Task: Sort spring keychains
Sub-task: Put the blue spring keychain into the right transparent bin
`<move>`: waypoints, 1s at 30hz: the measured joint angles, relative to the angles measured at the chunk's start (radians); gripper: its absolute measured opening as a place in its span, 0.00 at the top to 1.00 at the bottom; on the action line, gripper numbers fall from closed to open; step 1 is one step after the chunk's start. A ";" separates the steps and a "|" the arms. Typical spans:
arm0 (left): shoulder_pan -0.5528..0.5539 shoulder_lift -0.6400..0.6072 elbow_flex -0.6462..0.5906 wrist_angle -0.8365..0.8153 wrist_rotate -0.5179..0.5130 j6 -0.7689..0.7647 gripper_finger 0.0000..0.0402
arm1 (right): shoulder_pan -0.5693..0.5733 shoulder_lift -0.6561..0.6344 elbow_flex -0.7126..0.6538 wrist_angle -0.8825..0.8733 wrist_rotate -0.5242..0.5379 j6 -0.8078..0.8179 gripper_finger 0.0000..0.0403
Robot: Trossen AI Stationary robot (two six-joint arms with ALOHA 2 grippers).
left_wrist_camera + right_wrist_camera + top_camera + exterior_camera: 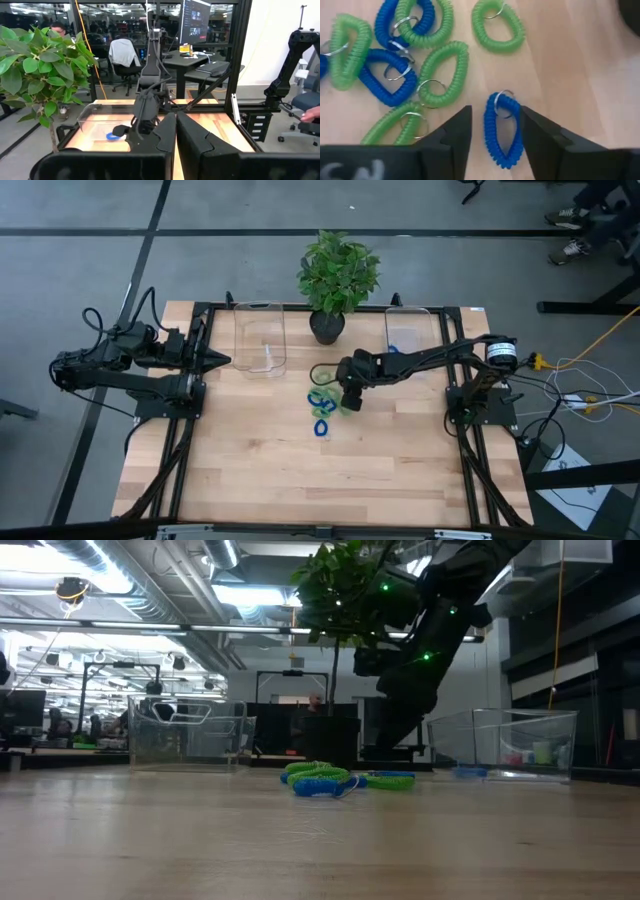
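Spread wide, my right pincer (492,132) straddles a blue keychain (503,130) lying on the worktop (560,65) beside the pile, so I should drop squarely and pinch only its coil.

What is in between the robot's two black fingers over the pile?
A blue spring keychain lies on the wood table between the right gripper fingers, which stand open around it. The right wrist view shows it.

I'm counting four blue spring keychains (504,131) and five green spring keychains (497,26) beside the potted plant (337,278).
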 joint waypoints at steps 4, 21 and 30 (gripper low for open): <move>0.000 0.000 0.000 0.000 0.000 0.000 0.97 | -0.002 0.000 0.000 -0.007 -0.014 -0.001 0.52; 0.000 0.000 0.000 0.000 0.000 0.000 0.97 | -0.010 -0.002 -0.104 0.041 -0.059 -0.001 0.61; 0.000 0.000 0.000 0.000 0.000 0.000 0.97 | -0.010 0.000 -0.107 0.053 -0.070 0.051 0.80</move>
